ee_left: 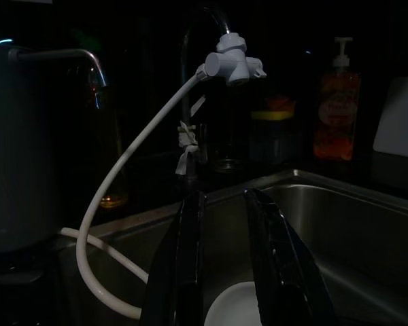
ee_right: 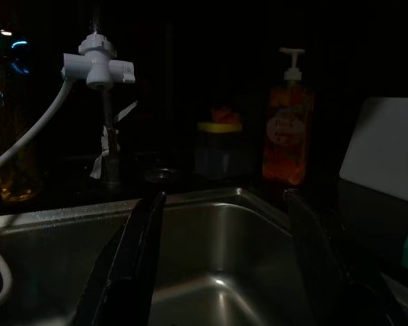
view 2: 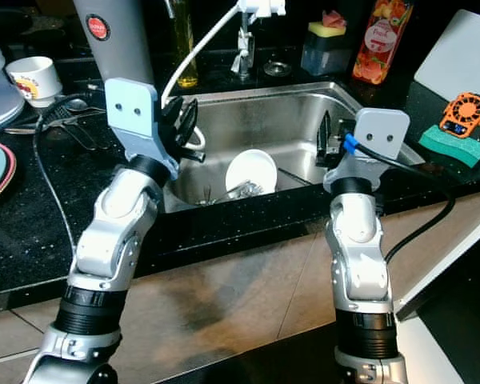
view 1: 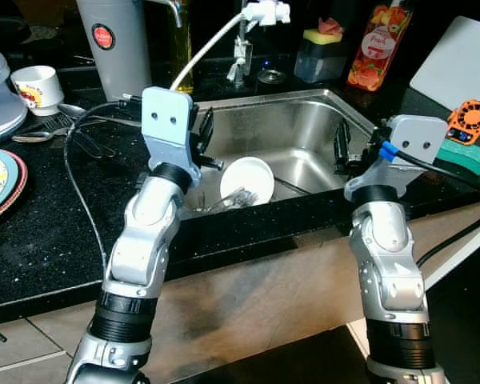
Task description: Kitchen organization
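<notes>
Both silver arms rise nearest the camera, poised at the front rim of the sink (view 1: 304, 108). Left pincer (view 1: 206, 138) hangs over the sink's left edge, fingers released with a narrow gap; right pincer (view 1: 342, 150) sits at the sink's right wall, fingers spread wide and holding nothing. Inside the sink lies a white bowl, with metal cutlery just in front of it. Judging from this, the left pincer should descend straight onto the bowl's rim, avoiding the white hose (view 1: 204, 52) draped into the sink.
</notes>
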Controlling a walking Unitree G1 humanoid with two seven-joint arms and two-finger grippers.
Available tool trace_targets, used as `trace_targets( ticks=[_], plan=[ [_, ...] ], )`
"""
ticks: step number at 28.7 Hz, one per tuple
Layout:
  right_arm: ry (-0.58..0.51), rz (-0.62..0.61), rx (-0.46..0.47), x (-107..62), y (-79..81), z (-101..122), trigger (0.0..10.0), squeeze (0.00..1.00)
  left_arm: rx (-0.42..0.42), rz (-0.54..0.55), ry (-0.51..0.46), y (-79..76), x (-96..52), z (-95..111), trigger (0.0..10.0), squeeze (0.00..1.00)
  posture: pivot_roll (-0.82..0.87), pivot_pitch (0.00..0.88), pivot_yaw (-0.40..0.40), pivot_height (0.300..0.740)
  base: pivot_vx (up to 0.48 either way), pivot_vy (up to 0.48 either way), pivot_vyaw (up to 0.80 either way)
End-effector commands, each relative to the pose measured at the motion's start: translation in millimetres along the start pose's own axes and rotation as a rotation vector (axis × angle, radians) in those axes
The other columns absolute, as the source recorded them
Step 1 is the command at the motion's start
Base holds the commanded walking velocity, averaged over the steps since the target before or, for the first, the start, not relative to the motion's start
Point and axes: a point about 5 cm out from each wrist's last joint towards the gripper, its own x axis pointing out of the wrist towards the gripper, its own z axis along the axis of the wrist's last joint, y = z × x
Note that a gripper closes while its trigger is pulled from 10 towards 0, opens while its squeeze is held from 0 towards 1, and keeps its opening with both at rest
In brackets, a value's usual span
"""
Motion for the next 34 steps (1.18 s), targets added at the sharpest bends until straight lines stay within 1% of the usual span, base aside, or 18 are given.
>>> trace_targets(
  ticks=[1,26,34],
  plan=[
    [-0.004,-0.002,0.006,-1.3,-1.2,1.7,10.0,0.00,-0.001,0.000,0.018,-2.1,-0.9,-5.5,10.0,0.00,0.04,0.031,-0.007,0.740,-0.292,0.000,0.00],
    [-0.006,-0.006,0.004,-1.4,-2.3,2.4,10.0,0.00,0.005,0.014,0.020,1.1,0.0,-6.7,10.0,0.00,0.04,0.034,-0.003,0.740,-0.297,0.000,0.00],
    [-0.003,-0.008,0.008,-1.6,-2.8,2.3,10.0,0.00,0.012,0.028,0.036,3.4,0.9,-9.3,10.0,0.00,0.04,0.034,-0.003,0.740,0.000,0.000,0.00]
  ],
)
